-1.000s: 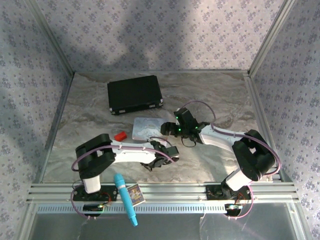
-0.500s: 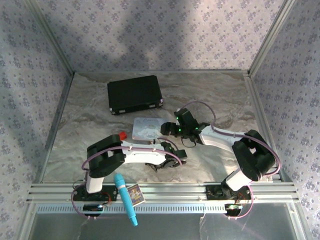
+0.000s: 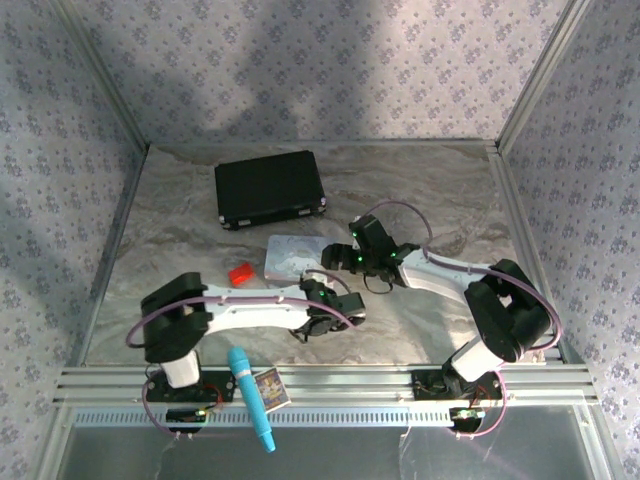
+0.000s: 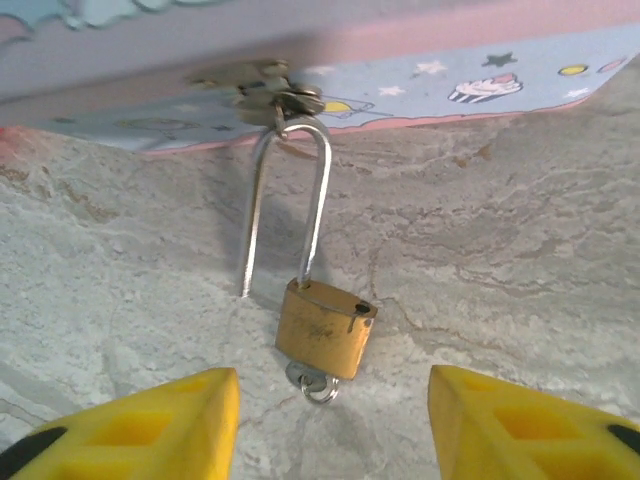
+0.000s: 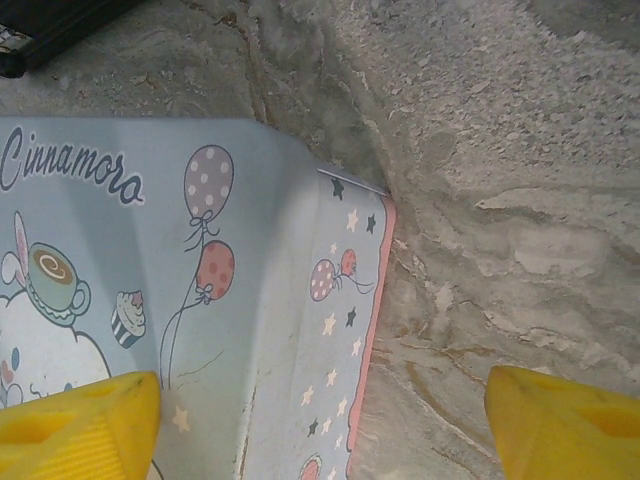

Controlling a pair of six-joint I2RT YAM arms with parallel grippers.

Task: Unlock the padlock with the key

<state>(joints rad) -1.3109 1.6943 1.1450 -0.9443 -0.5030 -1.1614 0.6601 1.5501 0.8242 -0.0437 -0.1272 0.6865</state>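
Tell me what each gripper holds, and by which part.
Nothing is held. Left gripper: jaws open, clear of the padlock. Right gripper: jaws open above the tin's edge.

The tin (image 3: 292, 256) sits mid-table (image 3: 440, 190). On its near side lies the padlock (image 4: 325, 340), hooked to the tin's clasp (image 4: 262, 88), with the key (image 4: 315, 383) at its near end. A small block (image 3: 240, 272) lies left of the tin, and a case (image 3: 268, 188) lies beyond it.

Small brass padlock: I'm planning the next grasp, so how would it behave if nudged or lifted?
The small brass padlock would probably pivot rather than slide, since its thin silvery shackle is threaded through the pastel tin's hasp. With one shackle leg out of the body, the body may swing loosely. It looks like smooth rigid metal, so possibly slippery.
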